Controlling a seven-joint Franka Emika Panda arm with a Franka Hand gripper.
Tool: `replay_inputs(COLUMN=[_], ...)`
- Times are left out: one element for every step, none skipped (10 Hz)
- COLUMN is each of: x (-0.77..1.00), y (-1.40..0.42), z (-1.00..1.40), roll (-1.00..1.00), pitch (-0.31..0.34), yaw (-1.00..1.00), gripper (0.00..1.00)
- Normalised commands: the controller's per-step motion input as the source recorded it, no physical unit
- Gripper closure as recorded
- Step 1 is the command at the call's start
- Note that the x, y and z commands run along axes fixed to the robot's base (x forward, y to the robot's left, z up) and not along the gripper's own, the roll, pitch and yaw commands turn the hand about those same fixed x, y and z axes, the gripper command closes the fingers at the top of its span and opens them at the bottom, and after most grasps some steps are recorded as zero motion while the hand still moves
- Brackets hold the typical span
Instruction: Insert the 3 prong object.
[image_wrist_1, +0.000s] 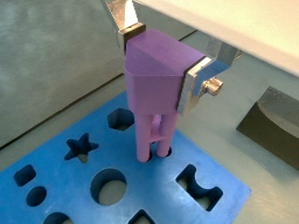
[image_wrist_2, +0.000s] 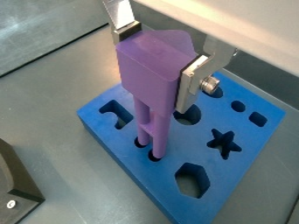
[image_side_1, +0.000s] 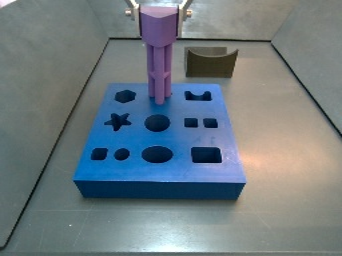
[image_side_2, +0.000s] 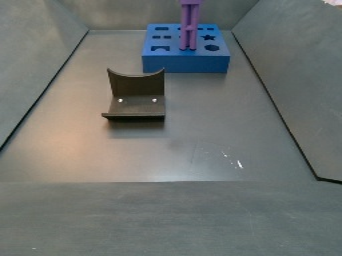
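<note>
The light-purple 3 prong object (image_wrist_1: 158, 83) stands upright in my gripper (image_wrist_1: 162, 54), which is shut on its thick head. It shows in both wrist views (image_wrist_2: 152, 79). Its three fused rods reach down to separate round holes near one edge of the blue block (image_wrist_1: 70, 188), and the tips sit in the holes' mouths (image_wrist_2: 158, 157). In a side view the peg (image_side_1: 158, 60) stands over the block's (image_side_1: 160, 160) far row, between the hexagon hole and the notched hole. In a side view it stands small at the far end (image_side_2: 190, 25). The silver fingers (image_wrist_2: 193, 83) clamp both sides.
The blue block (image_side_2: 185, 52) has several shaped holes: star, circles, squares, hexagon. A dark olive curved block (image_side_1: 210, 62) stands behind the blue block, and in a side view it lies mid-floor (image_side_2: 134, 95). Grey walls enclose the floor.
</note>
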Motion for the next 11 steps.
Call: replay_inputs(x=[0.00,0.00,0.00,0.00,0.00,0.00,0.00,0.00,0.00,0.13,0.00], y=[0.15,0.21,0.16,0.07,0.00,0.00,-0.11,-0.20,-0.24,-0.23,0.00], z=[-0.27,-0.29,-0.32,-0.43,-0.53,-0.53,-0.57,-0.56,-0.43,-0.17,0.00], roll=[0.00,0.00,0.00,0.00,-0.04,-0.07,-0.07,-0.10,-0.07,0.00,-0.01], pitch=[0.000,0.009,0.000,0.000,-0.021,-0.040,-0.057,-0.070,-0.053,0.000,-0.019], yaw=[-0.05,-0.04,-0.04,-0.07,-0.08,-0.07,-0.04,-0.05,-0.07,0.00,0.00], gripper=[1.00,1.00,1.00,1.00,1.00,1.00,1.00,1.00,1.00,1.00,1.00])
